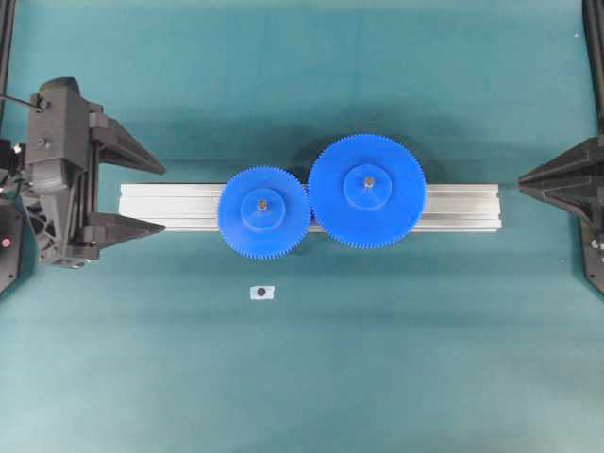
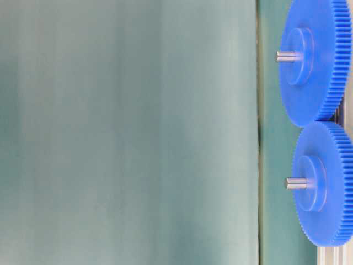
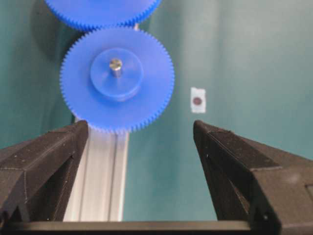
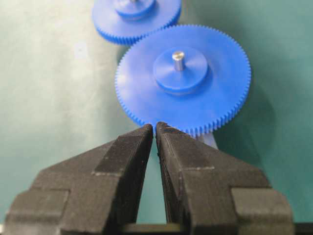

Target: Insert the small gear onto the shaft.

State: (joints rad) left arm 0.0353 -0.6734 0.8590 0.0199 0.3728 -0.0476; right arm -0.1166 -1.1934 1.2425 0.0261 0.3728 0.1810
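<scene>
The small gear [image 1: 263,209] sat on the shaft [image 1: 262,201], teeth meshed with the wider gear [image 1: 367,191] to its right, both on the aluminium rail [image 1: 462,207]. The left gripper [image 1: 162,198] stood wide and empty at the rail's left end; the right gripper [image 4: 155,128] was pinched together, holding nothing.

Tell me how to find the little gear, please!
Look for the silver rail across the middle of the green table. Two blue gears sit on it, teeth meshing. The small gear is the narrower one, nearer the open left gripper.
</scene>
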